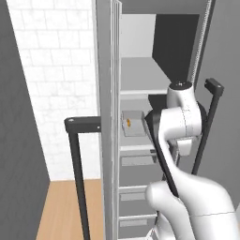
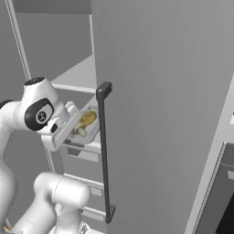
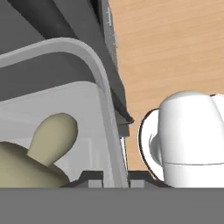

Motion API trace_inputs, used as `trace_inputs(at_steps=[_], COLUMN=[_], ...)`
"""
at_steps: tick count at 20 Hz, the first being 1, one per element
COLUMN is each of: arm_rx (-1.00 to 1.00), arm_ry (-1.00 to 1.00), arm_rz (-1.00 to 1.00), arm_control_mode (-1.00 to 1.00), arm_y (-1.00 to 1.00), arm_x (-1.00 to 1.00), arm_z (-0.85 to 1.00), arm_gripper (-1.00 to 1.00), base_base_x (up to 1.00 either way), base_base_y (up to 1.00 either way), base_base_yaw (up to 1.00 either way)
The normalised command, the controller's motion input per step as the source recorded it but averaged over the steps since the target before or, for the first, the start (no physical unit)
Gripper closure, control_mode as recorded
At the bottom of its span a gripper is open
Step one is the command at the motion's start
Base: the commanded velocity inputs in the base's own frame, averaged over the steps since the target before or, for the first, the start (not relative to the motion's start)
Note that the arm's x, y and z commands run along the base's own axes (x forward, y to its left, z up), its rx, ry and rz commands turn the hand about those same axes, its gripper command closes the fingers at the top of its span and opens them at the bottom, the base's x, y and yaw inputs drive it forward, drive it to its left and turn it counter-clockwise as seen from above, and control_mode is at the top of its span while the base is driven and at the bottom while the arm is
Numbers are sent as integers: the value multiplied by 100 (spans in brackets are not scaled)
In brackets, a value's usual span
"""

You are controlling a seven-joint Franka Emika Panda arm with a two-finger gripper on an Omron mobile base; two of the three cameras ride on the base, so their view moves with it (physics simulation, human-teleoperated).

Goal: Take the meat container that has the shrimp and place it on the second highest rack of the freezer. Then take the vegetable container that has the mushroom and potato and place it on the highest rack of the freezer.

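Note:
The freezer (image 1: 140,51) stands open in front of me. The meat container (image 1: 132,124), a grey tray with an orange shrimp, rests on the second highest rack (image 1: 136,148). Above it, the highest rack (image 1: 143,77) is bare. My gripper (image 2: 68,131) is shut on the rim of the vegetable container (image 2: 84,124), holding it just below the highest rack (image 2: 77,73), about level with the second shelf. In it lie the potato (image 2: 88,118) and the mushroom (image 2: 80,129). In the hand view the tray rim (image 3: 107,131) runs down between my fingertips, next to the mushroom (image 3: 50,138).
An open door with a dark bar handle (image 2: 104,151) stands close on the right. Another door edge with a dark handle (image 1: 77,164) stands left. Grey drawers (image 1: 133,197) lie below the shelves. A white brick wall (image 1: 56,70), wood floor (image 1: 65,206) and black oven (image 2: 219,196) lie beyond.

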Motion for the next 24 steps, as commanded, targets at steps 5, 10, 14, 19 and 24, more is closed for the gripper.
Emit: trace_inputs(at_steps=[5,10,14,19,24], arm_rx=[0,0,0,0,0], arm_ry=[0,0,0,-6,-6], arm_rz=[0,0,0,0,0], arm_control_mode=[100,100,-100,-100,-100], arm_y=[0,0,0,-7,0], arm_x=[0,0,0,-17,-14], arm_z=[0,0,0,26,64], arm_gripper=[100,100,100,100,100], base_base_x=[58,8,0,0,0], base_base_y=[0,0,0,0,0], base_base_yaw=[0,0,0,0,0])
